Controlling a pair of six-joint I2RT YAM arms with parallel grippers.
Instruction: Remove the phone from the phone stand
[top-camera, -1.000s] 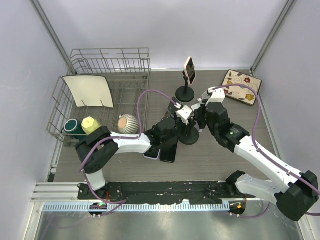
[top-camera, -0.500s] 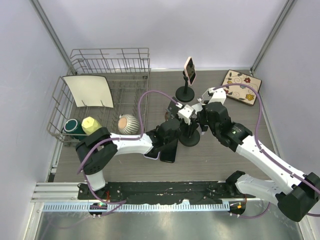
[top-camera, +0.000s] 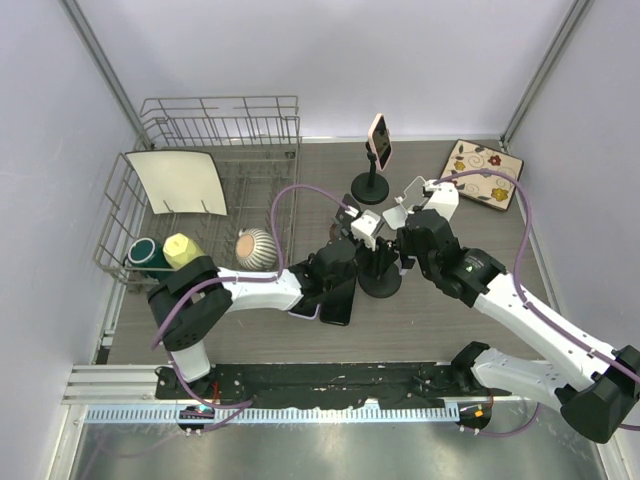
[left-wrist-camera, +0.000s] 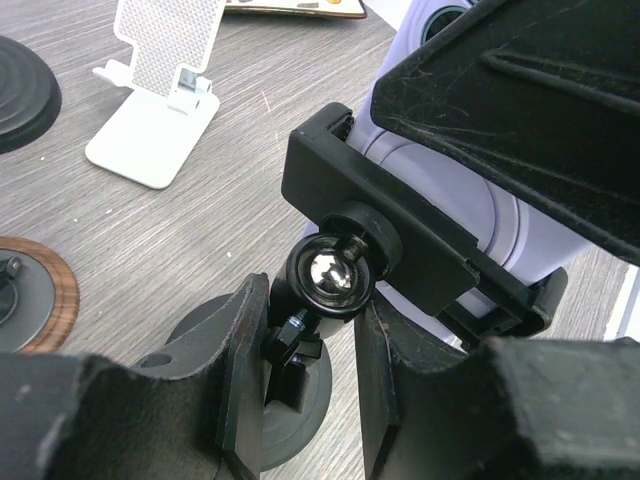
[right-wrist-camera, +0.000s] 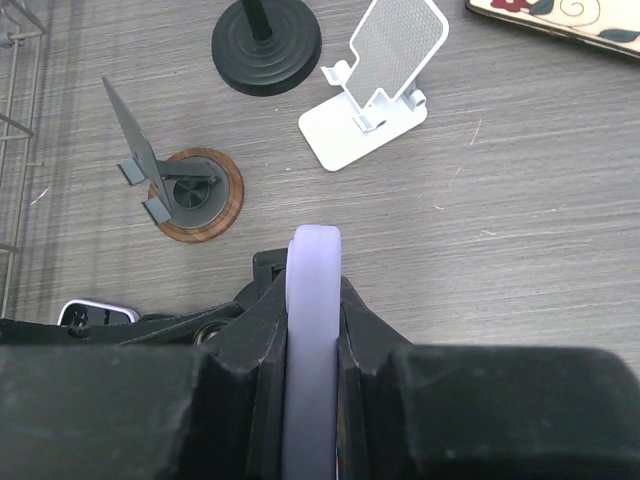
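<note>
Table (top-camera: 450, 320): grey wood-grain, with both arms reaching to its middle.
Dish rack (top-camera: 270, 120): wire, at the far left, holding a pale board (top-camera: 178, 182) and cups.
Floral tray (top-camera: 484, 173): flat at the far right corner.
Right gripper (right-wrist-camera: 312, 300): its fingers are clamped on the two faces of the phone, whose top edge shows between them.
Left gripper (left-wrist-camera: 308, 345): drawn in close around the phone stand's stem, just under the ball joint.
Phone (right-wrist-camera: 312, 330): in a lavender case, held upright at the table's middle. Its back is against the stand's black clamp, and one clamp hook is over its edge.
Phone stand (top-camera: 380, 287): black, with a round base on the table between the two grippers and a shiny ball joint behind the clamp.
Second phone (top-camera: 378, 140): sits on a tall black stand farther back.
White folding stand (right-wrist-camera: 375, 95): empty, just beyond the grippers.
Wooden-based stand (right-wrist-camera: 195, 192): small and round, beside the white one.
</note>
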